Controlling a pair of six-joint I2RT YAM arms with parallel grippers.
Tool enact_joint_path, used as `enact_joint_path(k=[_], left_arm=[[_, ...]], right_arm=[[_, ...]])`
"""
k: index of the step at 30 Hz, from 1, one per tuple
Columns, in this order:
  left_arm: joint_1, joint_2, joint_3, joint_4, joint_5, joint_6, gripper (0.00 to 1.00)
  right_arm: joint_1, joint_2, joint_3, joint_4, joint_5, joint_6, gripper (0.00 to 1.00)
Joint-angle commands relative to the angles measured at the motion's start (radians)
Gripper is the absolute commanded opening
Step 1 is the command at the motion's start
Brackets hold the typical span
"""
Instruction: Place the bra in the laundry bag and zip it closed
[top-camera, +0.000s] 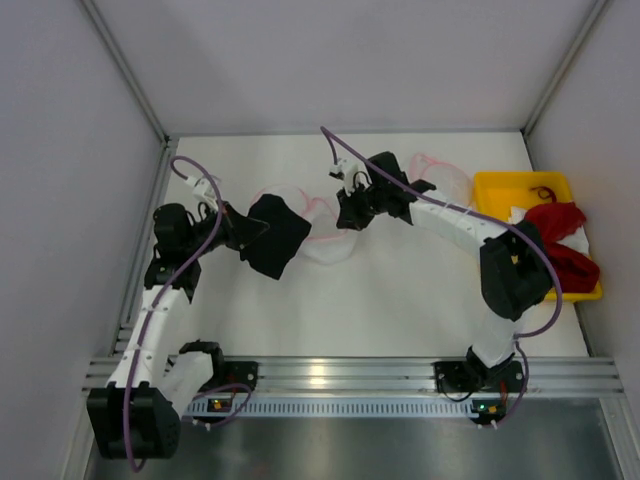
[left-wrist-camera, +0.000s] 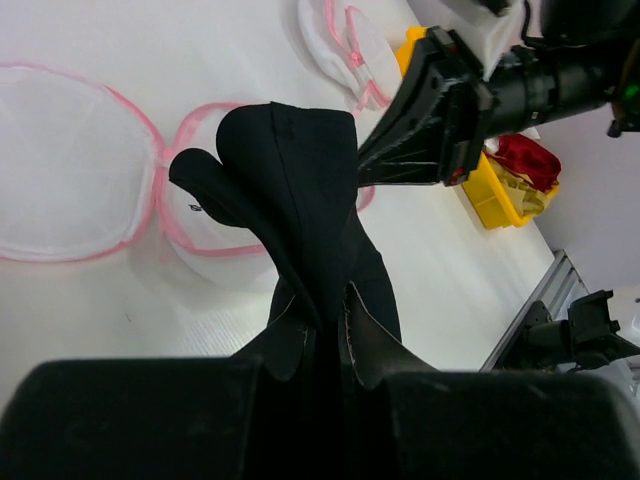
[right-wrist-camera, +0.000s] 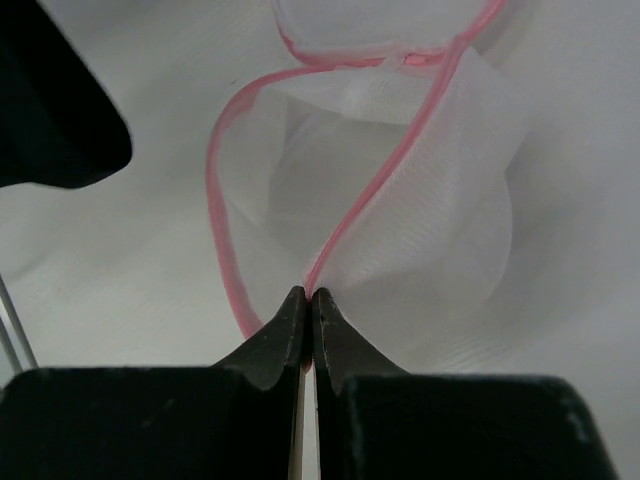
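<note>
Left gripper (left-wrist-camera: 322, 312) clamped on the bra (left-wrist-camera: 290, 180), bunched long-axis out from its fingers toward the laundry bag (right-wrist-camera: 420, 230) just right of it; right gripper (right-wrist-camera: 308, 300) pinched shut on the bag's pink rim (right-wrist-camera: 385, 165), so the left arm feeds.

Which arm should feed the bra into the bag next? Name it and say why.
Left. The left gripper is shut on the bra, which hangs beside the laundry bag. The right gripper is busy pinching the bag's pink rim, so it should hold there.
</note>
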Motion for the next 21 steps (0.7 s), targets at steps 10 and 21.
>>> enact_joint_path(k=[10, 21], left_arm=[[-0.129, 0.221, 0.063, 0.264, -0.145, -0.132, 0.0], [-0.347, 0.372, 0.109, 0.245, -0.275, -0.089, 0.0]], right_arm=[[0.03, -0.153, -0.136, 0.081, -0.11, 0.045, 0.0], [-0.022, -0.087, -0.128, 0.131, 0.011, 0.22, 0.0]])
